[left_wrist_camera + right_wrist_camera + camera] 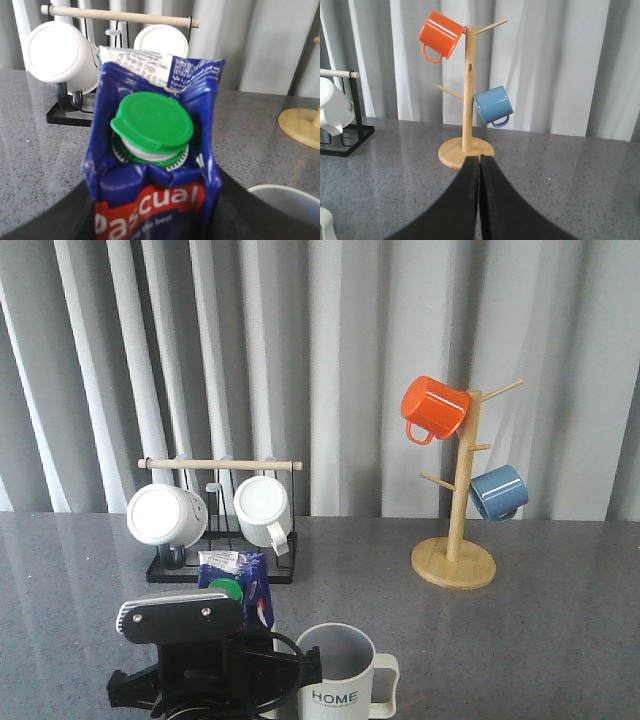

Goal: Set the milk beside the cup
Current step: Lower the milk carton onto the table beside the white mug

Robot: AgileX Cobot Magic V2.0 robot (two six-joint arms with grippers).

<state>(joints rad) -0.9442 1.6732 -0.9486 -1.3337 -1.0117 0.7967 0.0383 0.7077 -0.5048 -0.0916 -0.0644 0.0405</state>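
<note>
Holding the milk carton (pixel 155 165) between its jaws, the left gripper (pixel 215 665) sits at the near edge of the table, left of centre; dark finger surfaces flank the carton low in the left wrist view, so the jaws look closed on its sides. Carton upright, gable top creased and slightly crushed, glossy blue card, round green cap (pixel 152 122) with ribbed collar, red "Pascual" band below.

HOME mug (pixel 340 675) just beside the carton on its right, near edge, handle pointing toward the right edge. Pale, matte, grey inside. Whether carton and mug touch, or whether the carton's base is down on the table, cannot tell; the arm hides it.

Step, as judged: placement nearly done. Next move calls for setting the base flat, then a clean release without knocking the mug.

Right gripper (pixel 479 200): black fingers pressed together, holding nothing.

Further out: black wire rack (pixel 225 530) with wooden rail and two white mugs, toward the far edge. Wooden mug tree (pixel 455 540), round base, far right, carrying an orange mug (pixel 435 408) and a blue mug (pixel 498 492). Table (pixel 560 640) grey, speckled, faintly glossy.
</note>
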